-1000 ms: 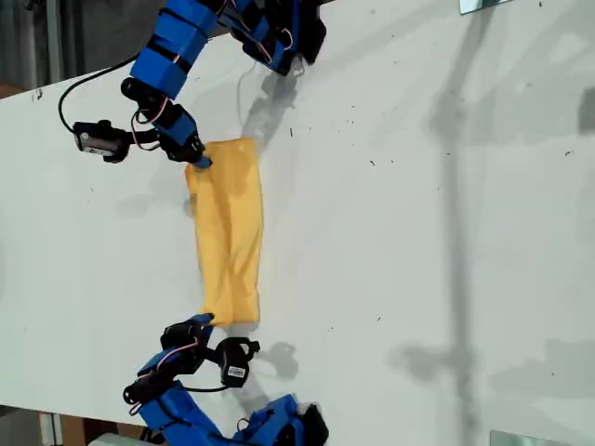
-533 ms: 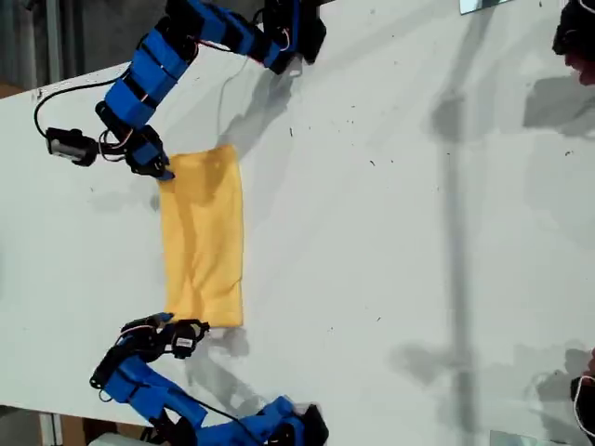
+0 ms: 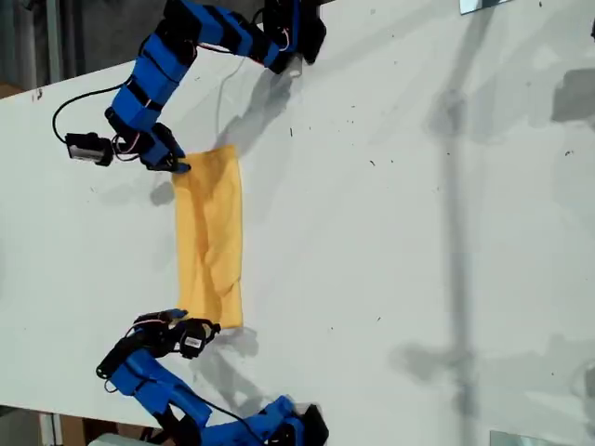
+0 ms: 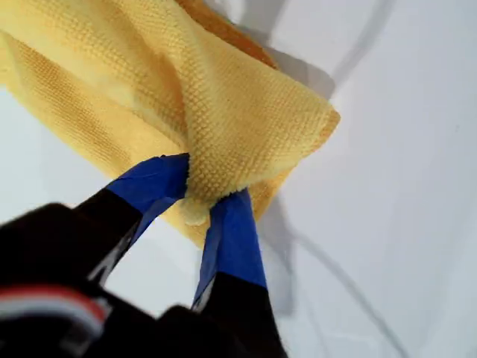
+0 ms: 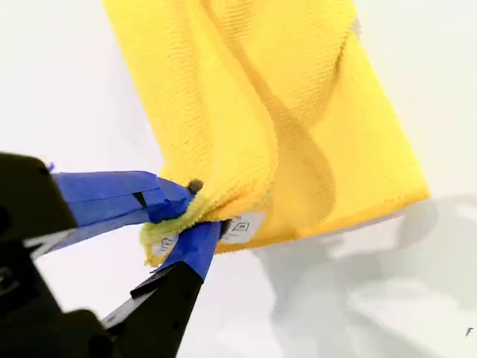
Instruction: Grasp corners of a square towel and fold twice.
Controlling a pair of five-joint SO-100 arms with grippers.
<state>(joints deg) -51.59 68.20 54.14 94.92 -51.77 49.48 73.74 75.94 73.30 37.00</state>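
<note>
The yellow-orange towel lies folded as a long strip on the white table, wrinkled along its middle. In the first wrist view my first gripper is shut on one corner of the towel, which bunches between the blue-taped fingertips. My second gripper is shut on another corner of the towel, next to the small white tag. In the exterior view my right gripper holds the strip's upper end and my left gripper holds its lower end.
Both blue arms reach toward the exterior view's left, one base at the top edge and one at the bottom. Dark shadows cross the table on the exterior view's right.
Both grippers pulled the towel toward the exterior view's left, then came back slightly right. The strip now looks narrower and more wrinkled.
</note>
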